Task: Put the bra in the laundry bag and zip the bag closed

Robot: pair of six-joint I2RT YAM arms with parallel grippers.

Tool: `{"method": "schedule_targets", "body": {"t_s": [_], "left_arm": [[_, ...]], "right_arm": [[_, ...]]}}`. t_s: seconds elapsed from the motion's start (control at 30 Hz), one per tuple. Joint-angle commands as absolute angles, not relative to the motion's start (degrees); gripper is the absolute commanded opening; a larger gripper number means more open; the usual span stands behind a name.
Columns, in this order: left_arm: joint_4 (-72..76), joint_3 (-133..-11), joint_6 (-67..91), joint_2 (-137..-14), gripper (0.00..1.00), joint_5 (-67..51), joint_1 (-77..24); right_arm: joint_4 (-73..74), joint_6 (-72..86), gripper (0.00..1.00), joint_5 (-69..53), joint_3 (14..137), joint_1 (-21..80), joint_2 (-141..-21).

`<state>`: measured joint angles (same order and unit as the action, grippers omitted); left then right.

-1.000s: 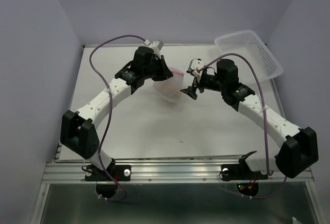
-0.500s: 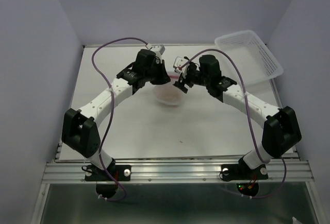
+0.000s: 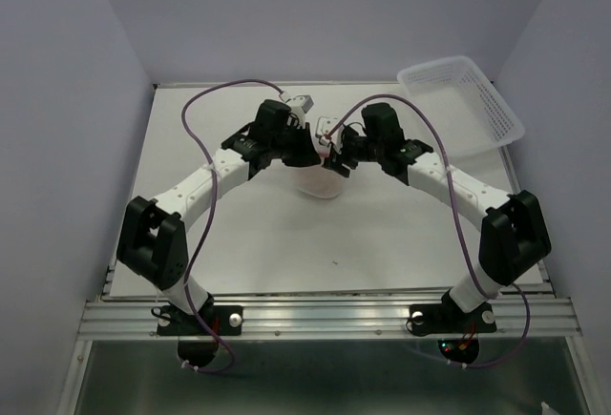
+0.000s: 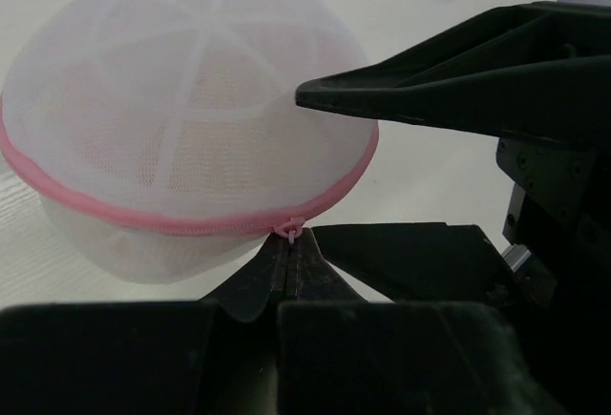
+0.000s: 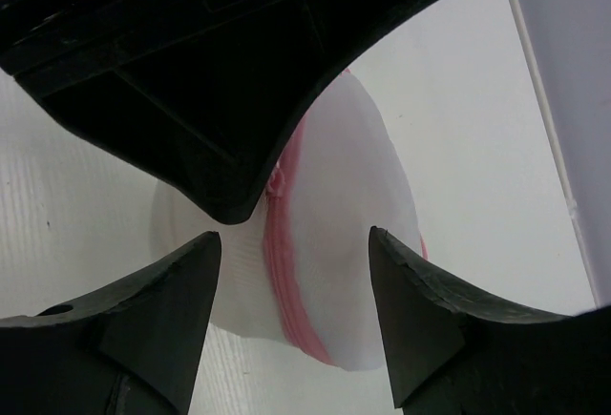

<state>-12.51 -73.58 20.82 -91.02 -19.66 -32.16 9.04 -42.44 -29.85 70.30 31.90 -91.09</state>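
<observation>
Left wrist view: the zipper pull (image 4: pixel 289 232) is pinched by the closed left gripper (image 4: pixel 289 251); the laundry bag (image 4: pixel 181 119) should be braced by the wide-spread right gripper (image 5: pixel 291 240) during pulling.

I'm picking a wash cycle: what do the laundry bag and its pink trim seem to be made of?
The laundry bag looks like fine white mesh fabric, matte and translucent: light passes through and pale ribs cross the dome. Its pink trim seems woven zipper tape, likely synthetic. The zipper pull may be plastic; unclear.
</observation>
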Motion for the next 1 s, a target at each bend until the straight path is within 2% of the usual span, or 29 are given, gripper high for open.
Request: {"method": "schedule_targets", "body": {"t_s": [0.0,0.07,0.1,0.17,0.2,0.3,0.53,0.97], "left_arm": [[-9.0,-73.7,20.0,-91.7,0.0,-23.4,-32.3],[-8.9,-73.6,20.2,-91.9,0.0,-24.3,-32.3],[-8.8,-73.3,20.1,-91.8,0.0,-24.4,-32.4],[-8.0,-72.8,20.4,-91.6,0.0,-24.8,-32.4],[-7.9,-72.5,20.2,-91.3,0.0,-24.9,-32.4],[-7.8,-72.0,20.1,-91.2,0.0,-23.7,-32.3],[-8.3,-69.5,22.1,-91.7,0.0,-19.7,-30.9],[-7.2,-65.2,24.1,-92.7,0.0,-19.2,-22.1]], "right_arm": [[9.1,-41.6,0.68,-31.5,74.4,31.9,-92.6],[9.1,-41.5,0.62,-31.4,74.6,31.9,-93.4],[9.0,-41.5,0.47,-31.2,74.8,31.9,-93.5],[8.9,-41.7,0.36,-30.8,74.6,31.9,-93.7],[8.8,-41.7,0.23,-30.8,74.5,31.9,-93.6],[8.4,-42.4,0.13,-30.4,74.0,31.9,-93.3],[7.7,-46.6,0.11,-26.2,70.8,31.9,-90.8],[1.2,-48.4,0.1,-31.9,57.9,28.8,-80.7]]}}
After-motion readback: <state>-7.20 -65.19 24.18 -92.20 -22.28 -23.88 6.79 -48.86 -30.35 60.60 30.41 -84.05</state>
